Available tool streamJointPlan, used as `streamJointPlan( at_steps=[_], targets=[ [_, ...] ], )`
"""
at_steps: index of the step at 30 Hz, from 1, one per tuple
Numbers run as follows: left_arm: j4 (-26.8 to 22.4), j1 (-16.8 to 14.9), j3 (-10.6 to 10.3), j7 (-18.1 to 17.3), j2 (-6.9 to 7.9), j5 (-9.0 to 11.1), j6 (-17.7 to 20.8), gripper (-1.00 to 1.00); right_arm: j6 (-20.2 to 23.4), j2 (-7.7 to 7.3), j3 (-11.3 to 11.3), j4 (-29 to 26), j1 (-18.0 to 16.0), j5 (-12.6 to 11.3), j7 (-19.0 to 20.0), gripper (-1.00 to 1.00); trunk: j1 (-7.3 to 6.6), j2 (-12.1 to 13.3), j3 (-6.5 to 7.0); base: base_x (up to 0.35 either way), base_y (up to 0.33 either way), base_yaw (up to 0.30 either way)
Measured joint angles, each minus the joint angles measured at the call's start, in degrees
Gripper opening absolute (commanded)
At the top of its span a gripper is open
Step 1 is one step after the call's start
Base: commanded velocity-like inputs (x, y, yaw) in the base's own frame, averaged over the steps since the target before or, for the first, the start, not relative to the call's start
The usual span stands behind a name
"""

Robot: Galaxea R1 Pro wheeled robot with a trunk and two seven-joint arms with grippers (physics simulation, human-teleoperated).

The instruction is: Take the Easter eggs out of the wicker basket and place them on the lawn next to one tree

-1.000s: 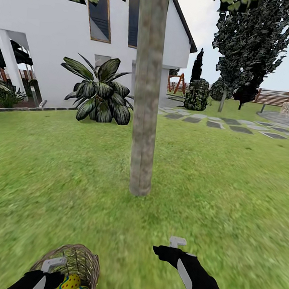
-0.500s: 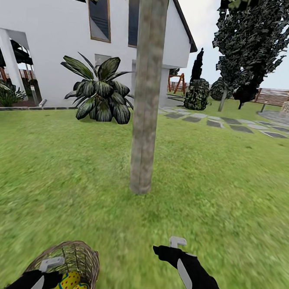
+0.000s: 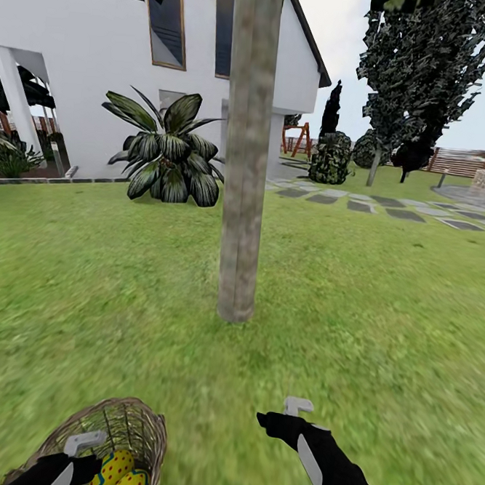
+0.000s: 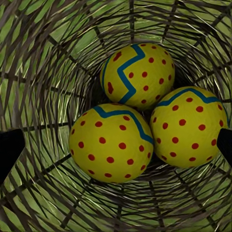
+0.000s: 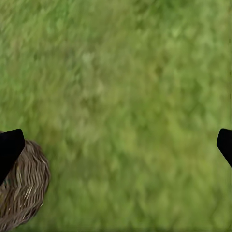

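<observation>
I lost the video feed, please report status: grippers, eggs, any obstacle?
Left gripper open over wicker basket, right gripper open above lawn. Three Easter eggs all in basket. Tree ahead, nothing blocking.

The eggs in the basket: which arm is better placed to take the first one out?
Left. The left gripper hangs open right above the three eggs in the basket; the right gripper hangs over grass.
</observation>
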Motion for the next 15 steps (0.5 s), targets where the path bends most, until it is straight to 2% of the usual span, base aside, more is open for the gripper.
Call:
streamJointPlan(
  at_steps=[15],
  targets=[
    [0.0,0.0,0.06,0.02,-0.04,-0.06,-0.07,1.0,0.0,0.0,0.03,0.0,0.0,0.0,0.0,1.0,3.3,-6.02,-2.69,0.0,0.0,0.0]
  ],
)
